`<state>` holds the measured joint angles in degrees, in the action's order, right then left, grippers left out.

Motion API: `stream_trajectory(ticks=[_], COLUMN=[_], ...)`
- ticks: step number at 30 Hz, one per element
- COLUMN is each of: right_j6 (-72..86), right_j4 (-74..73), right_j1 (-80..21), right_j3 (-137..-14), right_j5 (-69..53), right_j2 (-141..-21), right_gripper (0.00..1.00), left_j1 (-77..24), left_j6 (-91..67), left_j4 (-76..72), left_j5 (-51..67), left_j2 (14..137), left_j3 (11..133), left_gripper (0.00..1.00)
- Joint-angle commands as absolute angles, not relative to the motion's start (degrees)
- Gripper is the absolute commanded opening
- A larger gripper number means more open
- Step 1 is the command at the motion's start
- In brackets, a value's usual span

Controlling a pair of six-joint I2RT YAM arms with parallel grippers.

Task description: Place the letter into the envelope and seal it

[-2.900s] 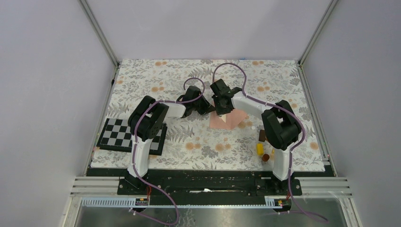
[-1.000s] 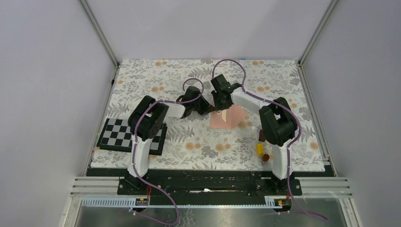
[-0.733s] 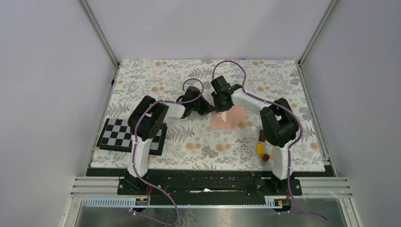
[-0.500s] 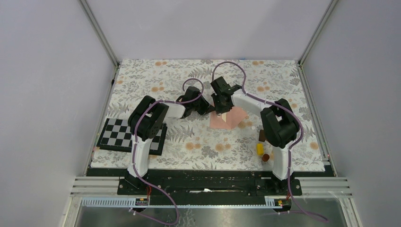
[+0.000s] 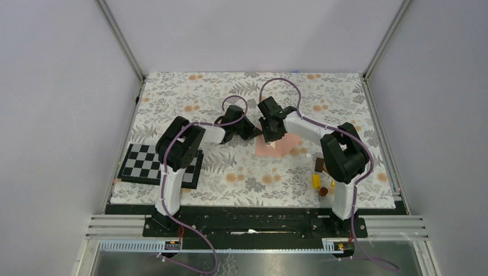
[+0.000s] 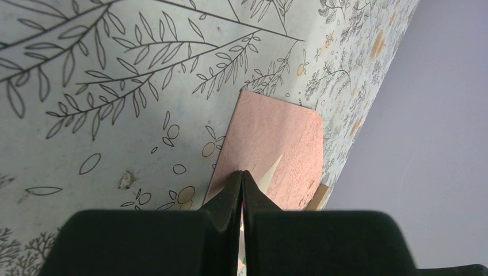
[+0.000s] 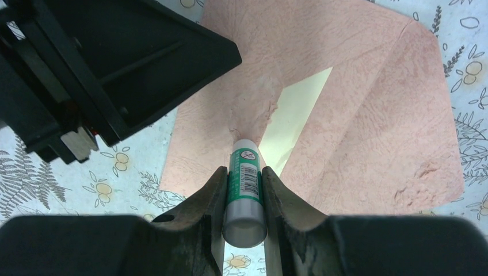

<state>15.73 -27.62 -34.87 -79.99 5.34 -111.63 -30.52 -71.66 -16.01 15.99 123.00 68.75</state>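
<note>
1. Pale lilac walls stand around a table covered by a cloth (image 5: 230, 172) printed with leaves and orange flowers.
2. We see the envelope (image 5: 277, 148) (image 7: 374, 144) (image 6: 276, 138) lying flat on the cloth near the middle of the table, between the two arms. Its triangular flap is opened out and also lies on the cloth.
3. We see the letter (image 7: 294, 118) (image 6: 269, 172) inside the envelope. Only a narrow cream wedge of it shows in the opening.
4. We see the right gripper (image 7: 243, 172) (image 5: 271, 135) clamped on a glue stick (image 7: 244, 201), a green and white tube with a barcode. The far end of the tube touches the envelope just beside the cream wedge.
5. We see the left gripper (image 6: 241, 178) (image 5: 252, 133) with its fingers pressed together, with no gap between them. Their tips are at the edge of the envelope. We cannot tell if any paper is pinched between them.
6. We see both grippers close to each other over the same end of the envelope.
7. We see a checkerboard (image 5: 144, 164) beside the left arm, well apart from the envelope. A small yellow piece (image 5: 316, 181) and a small brown piece (image 5: 324, 191) lie near the right arm.
</note>
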Motion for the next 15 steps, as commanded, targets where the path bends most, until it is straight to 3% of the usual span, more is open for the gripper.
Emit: stream_trajectory(ticks=[1,15], right_j6=[16.06,18.04], right_j4=[-34.45,-32.73], right_j1=[-35.77,-35.19], right_j3=[-77.26,-79.4], right_j5=[5.63,3.55], right_j2=[-109.95,-107.77], right_gripper=[0.0,0.0], left_j1=[-28.92,-28.92], left_j6=[-69.43,-68.31], left_j4=[-8.27,-8.15], left_j5=[8.43,7.92], left_j2=[125.2,125.14], left_j3=[66.2,66.05], left_gripper=[0.0,0.0])
